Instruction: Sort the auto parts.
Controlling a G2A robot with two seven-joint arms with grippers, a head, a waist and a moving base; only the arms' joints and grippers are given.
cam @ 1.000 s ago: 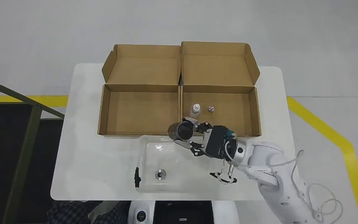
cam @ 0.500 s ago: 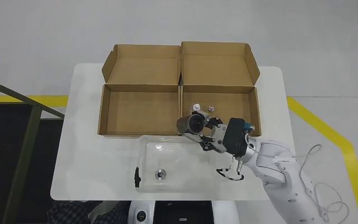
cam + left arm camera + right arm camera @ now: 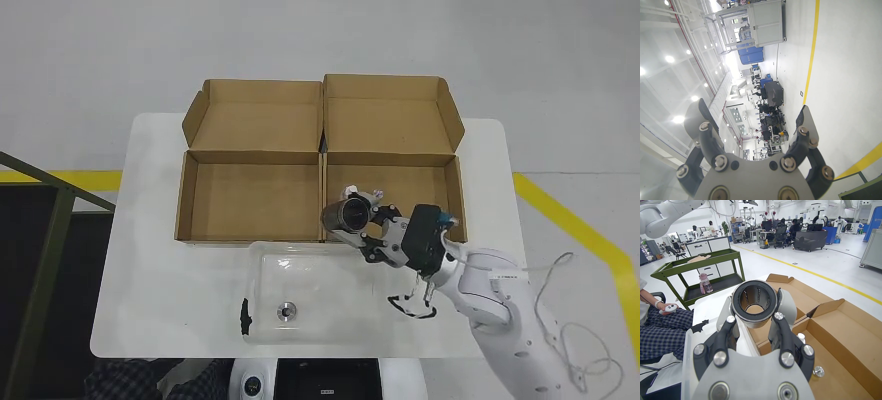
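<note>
Cardboard boxes, two of them, are sitting side by side on the far half of the bench (image 3: 150,250), lids folded back. Right pincer (image 3: 352,218) is clamping a steel linear bearing (image 3: 345,212) by its sides. It is hanging the bearing above the near corner of the right-hand box (image 3: 457,205), close to the wall shared with the left-hand box (image 3: 250,200). Left pincer (image 3: 753,110) is standing spread wide, gripping nothing, pointing off into the room.

Progress, as I am judging it: sorting is partly done.
- First silver piece (image 3: 801,336) and second silver piece (image 3: 818,371) are already lying in the right-hand box.
- Left-hand box is showing bare cardboard floor.
- Clear tray (image 3: 262,290) at the near side of the bench is holding one round metal part (image 3: 287,312), which is waiting to be sorted.
- Bearing is not yet released.

Against a second ago: the bearing was hanging over the tray's far rim. The arm has been carrying it away from the tray, farther out and rightward, across the box's near wall. The pieces in the box and the round part in the tray are lying where they were.
</note>
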